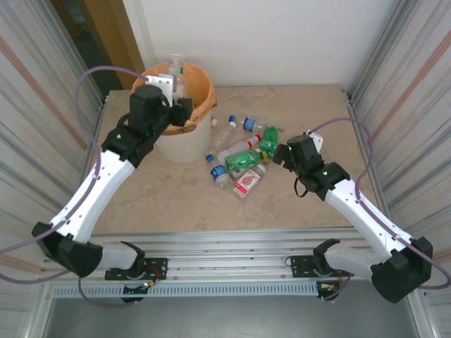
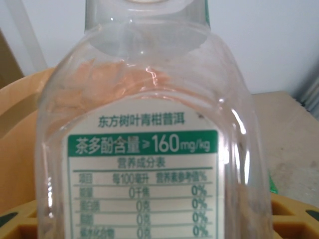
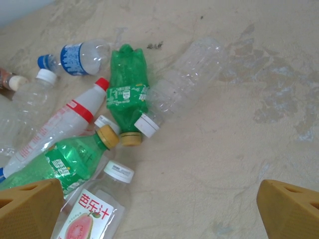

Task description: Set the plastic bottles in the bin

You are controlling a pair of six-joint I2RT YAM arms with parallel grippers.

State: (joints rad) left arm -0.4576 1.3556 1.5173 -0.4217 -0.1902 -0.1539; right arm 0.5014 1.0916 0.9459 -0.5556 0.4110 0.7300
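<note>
- Clamping left tool [image 1: 173, 88] partway closed on clear bottle [image 2: 149, 149], holding it upright over bin [image 1: 184, 144].
- Hovering right tool [image 3: 159, 209] wide open, empty, above loose bottles [image 1: 239, 160] lying on counter [image 1: 317, 113].

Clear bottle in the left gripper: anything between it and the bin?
Nothing visible. The left gripper holds the clear bottle upright at the open, orange-lined mouth of the bin, with no lid or other object between them.
</note>
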